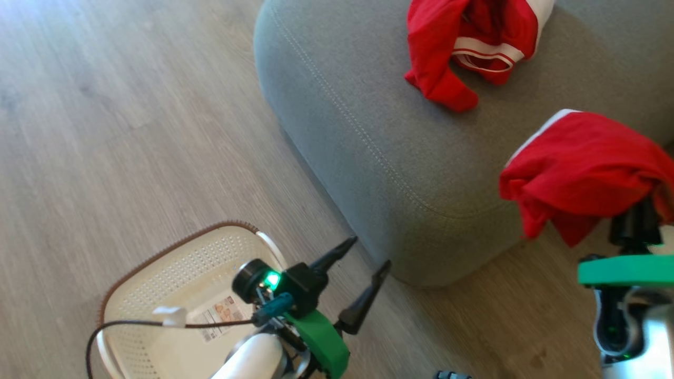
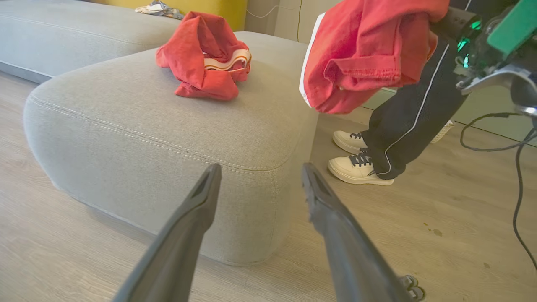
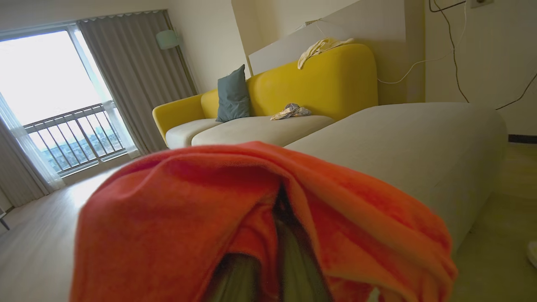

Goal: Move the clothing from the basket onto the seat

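Observation:
The cream basket (image 1: 158,273) stands on the floor at the lower left, and what shows of its inside holds only a label sticker. My left gripper (image 1: 369,251) hovers open and holding nothing between the basket and the grey seat (image 1: 379,131); its fingers (image 2: 197,209) point at the seat's corner. One piece of red clothing (image 1: 463,47) with white trim lies crumpled on the seat (image 2: 168,126). A second red garment (image 1: 584,168) hangs at the seat's near right edge, draped over my right gripper (image 3: 272,268), which is shut on it.
A person in dark trousers and white shoes (image 2: 361,167) stands on the wood floor just beyond the seat's corner. A yellow sofa back (image 3: 319,79) with a teal pillow (image 3: 233,94) lies behind. A black cable (image 2: 520,167) hangs by my right arm.

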